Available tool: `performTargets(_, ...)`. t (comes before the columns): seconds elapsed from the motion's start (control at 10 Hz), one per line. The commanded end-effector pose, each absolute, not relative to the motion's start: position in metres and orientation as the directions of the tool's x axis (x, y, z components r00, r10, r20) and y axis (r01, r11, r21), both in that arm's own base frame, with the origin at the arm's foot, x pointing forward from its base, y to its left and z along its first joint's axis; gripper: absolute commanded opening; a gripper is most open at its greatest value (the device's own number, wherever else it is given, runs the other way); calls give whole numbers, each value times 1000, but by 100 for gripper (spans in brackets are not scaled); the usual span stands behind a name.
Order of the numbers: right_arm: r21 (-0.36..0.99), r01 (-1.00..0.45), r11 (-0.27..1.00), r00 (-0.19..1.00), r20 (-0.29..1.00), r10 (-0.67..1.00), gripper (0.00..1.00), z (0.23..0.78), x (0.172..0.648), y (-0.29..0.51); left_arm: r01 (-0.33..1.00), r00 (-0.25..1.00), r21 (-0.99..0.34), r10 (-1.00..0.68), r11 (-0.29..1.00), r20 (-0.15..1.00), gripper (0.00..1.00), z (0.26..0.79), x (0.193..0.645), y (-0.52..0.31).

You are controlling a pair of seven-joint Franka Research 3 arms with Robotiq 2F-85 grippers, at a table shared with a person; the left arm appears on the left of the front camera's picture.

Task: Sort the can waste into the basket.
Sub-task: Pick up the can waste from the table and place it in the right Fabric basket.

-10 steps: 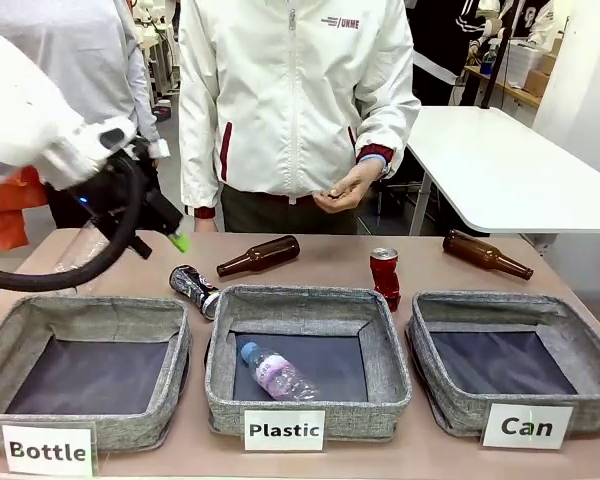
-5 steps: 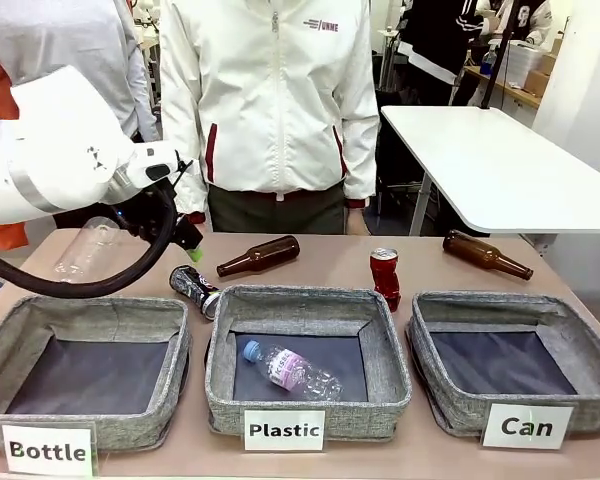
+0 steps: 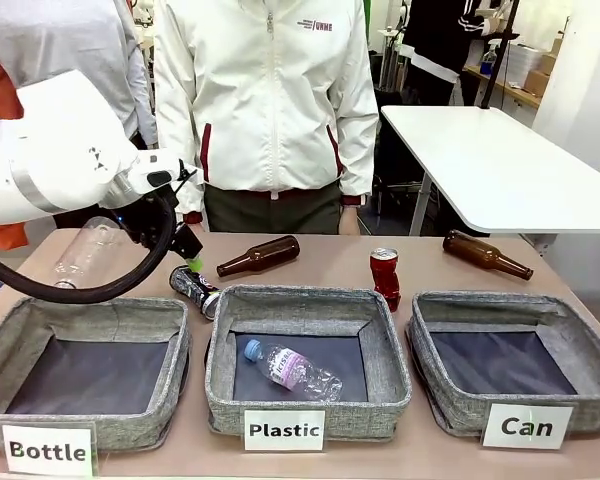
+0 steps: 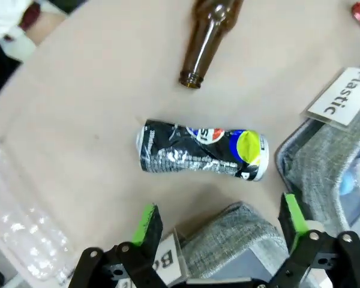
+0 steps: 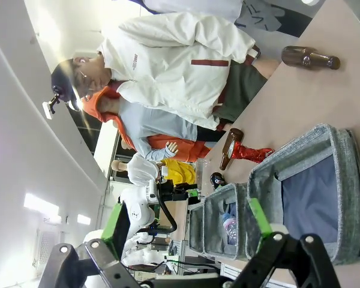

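Bare tabletop around dark can; brown bottle near, Plastic basket just beside

White front labels mark three grey bins on the tabletop: "Bottle" on the Bottle basket and "Plastic" on the Plastic basket, both just beside the left end effector; "Can" on the Can basket, well apart from it.

Crumpled glossy metal cans, rough grey fabric basket, smooth matt table

Left claw, right claw: jaws spread
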State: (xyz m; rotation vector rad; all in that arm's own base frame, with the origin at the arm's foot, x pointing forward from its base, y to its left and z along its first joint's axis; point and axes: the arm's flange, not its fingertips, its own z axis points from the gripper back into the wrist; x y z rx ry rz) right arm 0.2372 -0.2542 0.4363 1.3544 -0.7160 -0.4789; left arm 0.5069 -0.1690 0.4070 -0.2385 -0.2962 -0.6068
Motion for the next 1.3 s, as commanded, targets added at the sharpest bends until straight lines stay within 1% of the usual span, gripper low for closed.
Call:
performTargets(0.0, 977, -121, 174, 692, 209, -691, 100, 439, 239, -256, 842, 497, 4, -777, 540, 385, 100, 415, 527, -175)
performTargets(0.1, 977, -121, 174, 692, 209, -691, 100, 439, 239, -256, 944, 284, 72, -903, 323, 322, 100, 418, 531, -185)
performTargets(0.2, 977, -121, 174, 692, 209, -691, 100, 439, 239, -256, 991, -8, 131, -968, 26, 252, 100, 420, 533, -192)
performTargets(0.3, 977, -121, 174, 692, 209, -691, 100, 439, 239, -256, 952, -294, 123, -949, -280, 116, 100, 415, 531, -196)
performTargets(0.4, 977, -121, 174, 692, 209, -691, 100, 439, 239, -256, 868, -494, 97, -866, -487, 78, 100, 414, 530, -195)
performTargets(0.5, 977, -121, 174, 692, 209, -691, 100, 439, 239, -256, 824, -563, 120, -824, -554, 63, 100, 413, 532, -193)
performTargets(0.6, 977, -121, 174, 692, 209, -691, 100, 439, 239, -256, 750, -654, 128, -757, -649, -8, 100, 409, 528, -196)
performTargets(0.7, 977, -121, 174, 692, 209, -691, 100, 439, 239, -256, 695, -704, 149, -708, -704, -62, 100, 405, 527, -196)
performTargets(0.8, 977, -121, 174, 692, 209, -691, 100, 439, 239, -256, 587, -794, 140, -601, -797, -91, 100, 404, 522, -195)
performTargets(0.9, 977, -121, 174, 692, 209, -691, 100, 439, 239, -256, 507, -848, 181, -525, -843, -69, 100, 404, 521, -195)
performTargets(1.0, 977, -121, 174, 692, 209, -691, 100, 439, 239, -256, 508, -848, 261, -530, -821, -16, 100, 409, 520, -192)
performTargets(1.1, 977, -121, 174, 692, 209, -691, 100, 439, 239, -256, 606, -785, 311, -615, -732, 82, 100, 416, 518, -186)
performTargets(1.2, 977, -121, 174, 692, 209, -691, 100, 439, 239, -256, 674, -721, 336, -684, -657, 108, 100, 428, 509, -172)
